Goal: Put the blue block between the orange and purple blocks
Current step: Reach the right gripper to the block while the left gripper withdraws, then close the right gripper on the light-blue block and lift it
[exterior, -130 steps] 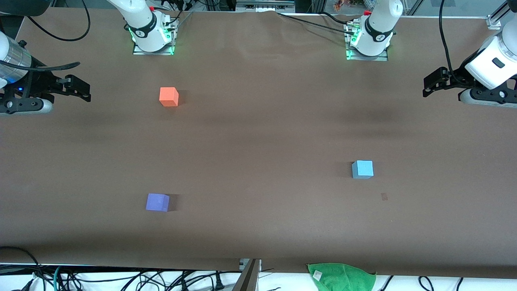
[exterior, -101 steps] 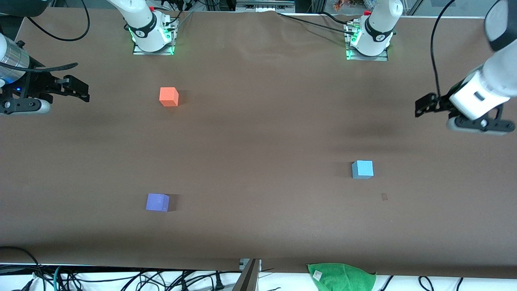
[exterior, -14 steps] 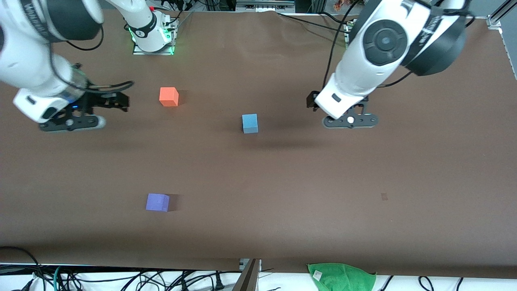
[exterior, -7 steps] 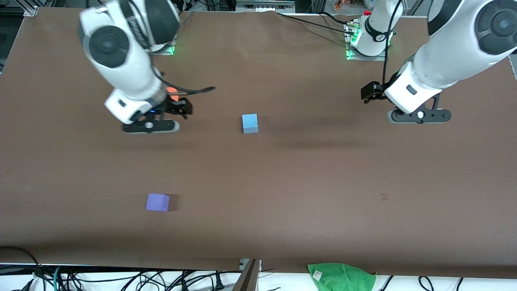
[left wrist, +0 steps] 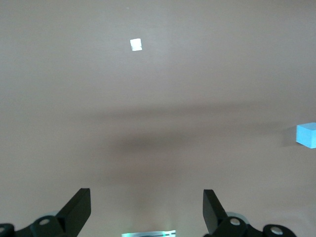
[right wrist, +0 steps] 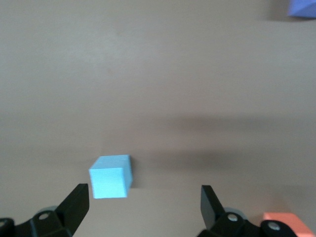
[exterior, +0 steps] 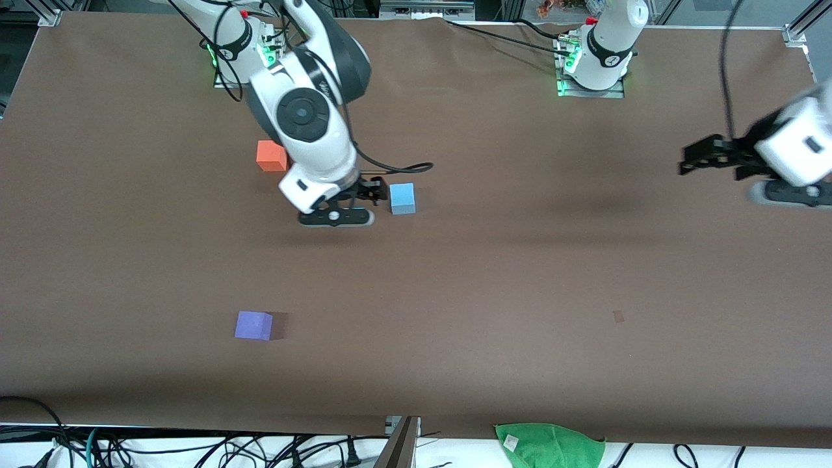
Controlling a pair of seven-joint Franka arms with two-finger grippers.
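Note:
The blue block (exterior: 402, 198) sits on the brown table mid-way along it, level with the orange block (exterior: 271, 156) and well farther from the front camera than the purple block (exterior: 253, 325). My right gripper (exterior: 377, 192) is open and empty, high over the table right beside the blue block on the orange block's side. In the right wrist view the blue block (right wrist: 111, 176) lies close to one fingertip of the gripper (right wrist: 143, 192), with the orange block (right wrist: 286, 222) and purple block (right wrist: 302, 7) at the edges. My left gripper (exterior: 699, 156) is open and empty at its end of the table; it (left wrist: 146, 195) sees the blue block (left wrist: 306, 135) far off.
A green cloth (exterior: 549, 445) hangs at the table's front edge. A small pale mark (exterior: 618, 316) is on the table toward the left arm's end and also shows in the left wrist view (left wrist: 136, 44). Cables lie along the front edge.
The blue block went from the left arm's side to mid-table and now rests there. The left arm has pulled back to its end. The right gripper has swung past the orange block to beside the blue block.

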